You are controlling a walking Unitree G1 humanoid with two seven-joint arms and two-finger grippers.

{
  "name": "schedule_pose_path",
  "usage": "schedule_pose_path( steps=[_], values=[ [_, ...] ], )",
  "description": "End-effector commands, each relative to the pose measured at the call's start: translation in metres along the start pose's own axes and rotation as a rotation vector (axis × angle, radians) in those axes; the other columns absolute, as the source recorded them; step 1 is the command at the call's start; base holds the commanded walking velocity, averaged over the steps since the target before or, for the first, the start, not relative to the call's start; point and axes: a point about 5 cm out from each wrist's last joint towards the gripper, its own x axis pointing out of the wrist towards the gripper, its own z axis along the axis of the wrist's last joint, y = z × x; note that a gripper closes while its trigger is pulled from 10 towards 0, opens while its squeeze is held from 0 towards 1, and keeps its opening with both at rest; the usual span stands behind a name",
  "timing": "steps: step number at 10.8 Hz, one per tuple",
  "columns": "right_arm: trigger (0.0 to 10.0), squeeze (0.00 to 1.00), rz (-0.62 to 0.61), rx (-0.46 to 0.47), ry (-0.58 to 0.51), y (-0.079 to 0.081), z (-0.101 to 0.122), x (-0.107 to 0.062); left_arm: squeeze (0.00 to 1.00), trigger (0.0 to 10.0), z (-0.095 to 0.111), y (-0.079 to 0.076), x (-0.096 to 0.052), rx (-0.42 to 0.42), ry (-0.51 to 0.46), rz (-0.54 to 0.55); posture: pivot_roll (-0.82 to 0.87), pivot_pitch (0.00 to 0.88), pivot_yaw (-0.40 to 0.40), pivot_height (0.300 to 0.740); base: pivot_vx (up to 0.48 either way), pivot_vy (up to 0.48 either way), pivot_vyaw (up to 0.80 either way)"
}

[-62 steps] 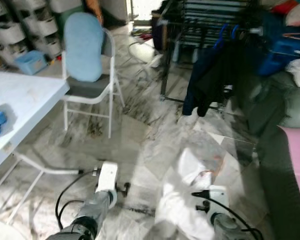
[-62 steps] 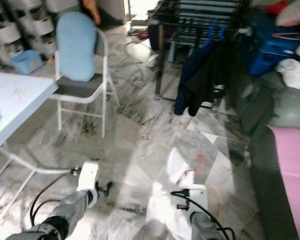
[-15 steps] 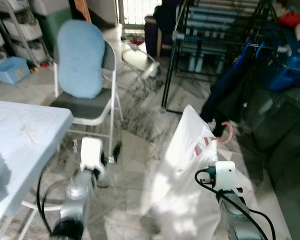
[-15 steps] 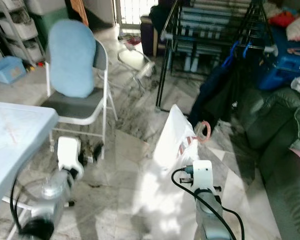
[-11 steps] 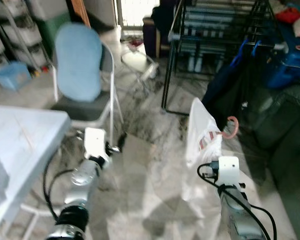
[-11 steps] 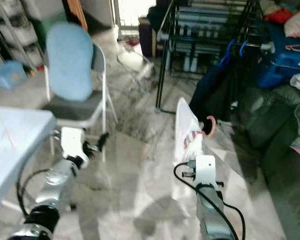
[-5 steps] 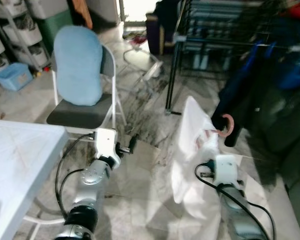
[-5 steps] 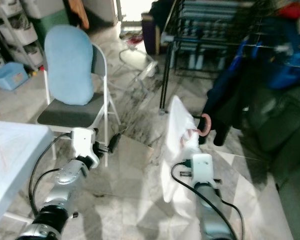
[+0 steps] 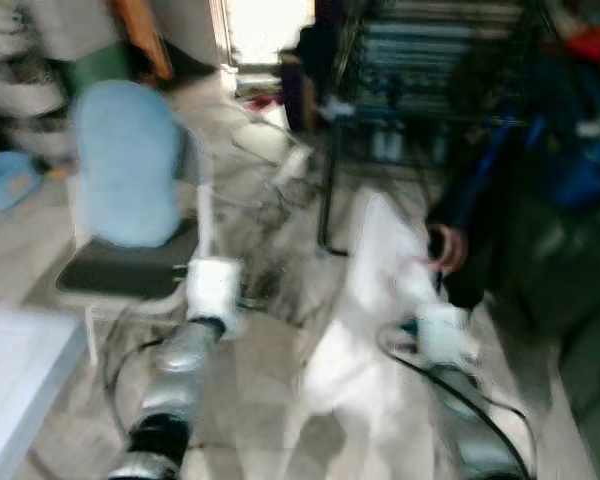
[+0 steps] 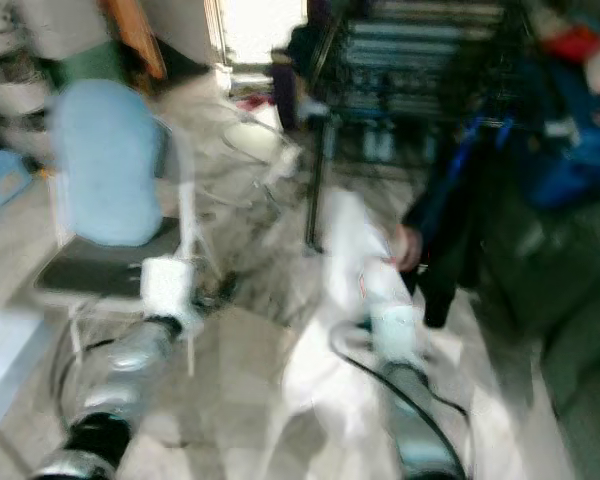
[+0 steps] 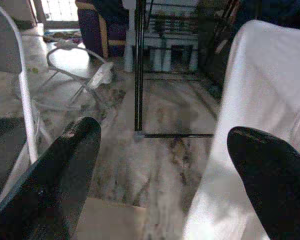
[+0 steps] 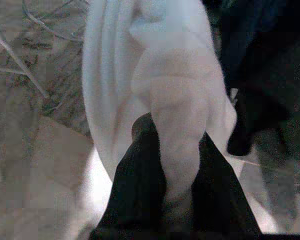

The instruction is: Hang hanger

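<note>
The right gripper [image 12: 175,165] is clamped on a fold of the white garment [image 12: 155,75]; in its wrist view the two black fingers [image 12: 135,190] press either side of a bunched roll of cloth. In the head views, which are blurred, this arm reaches forward at about 5 o'clock, and the white cloth drapes from it toward the marble floor [image 9: 270,370]. At the top of the garment, around 2 o'clock of the gripper, a pink hanger hook [image 9: 448,248] curves out; the rest of the hanger is hidden under the cloth.

The left gripper [image 11: 162,165] stands wide open and holds nothing, its two fingers well apart in its wrist view, with floor between them and the white garment beside one finger. In the head views the left arm extends at about 7 o'clock, its white wrist housing [image 9: 213,290] just in front of a folding chair.

That folding chair [image 9: 130,270], at 10 o'clock, carries a pale blue cushion [image 9: 125,165] against its back. A corner of a light table [image 9: 20,370] sits at 8 o'clock.

Further off, at 1 o'clock, dark clothes [image 9: 480,220] hang on blue hangers [image 10: 470,135] from a black rack [image 9: 420,60], just beyond the pink hook. A black upright of the rack [image 11: 139,65] stands on the floor ahead of the left gripper.
</note>
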Motion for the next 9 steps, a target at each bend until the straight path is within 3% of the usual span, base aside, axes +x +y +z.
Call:
schedule_pose_path(
  steps=[1,6,9],
  values=[
    [10.0,0.0,-0.03,-0.004,-0.041,-0.009,0.008,0.001,0.0,10.0,0.002,-0.01,0.004,-0.005,-0.003,-0.036,-0.19,0.0,0.041,0.74,0.461,0.0,0.0],
    [10.0,0.0,0.038,0.019,-0.003,-0.006,0.004,0.001,0.0,10.0,0.0,-0.011,0.004,-0.013,0.009,-0.026,-0.19,0.0,0.035,0.74,0.459,0.0,0.0],
    [10.0,0.0,0.072,-0.003,-0.03,0.001,0.013,0.006,0.0,10.0,0.001,-0.012,0.007,-0.011,0.008,-0.019,-0.19,0.0,0.039,0.74,0.45,0.0,0.0]
  ],
)
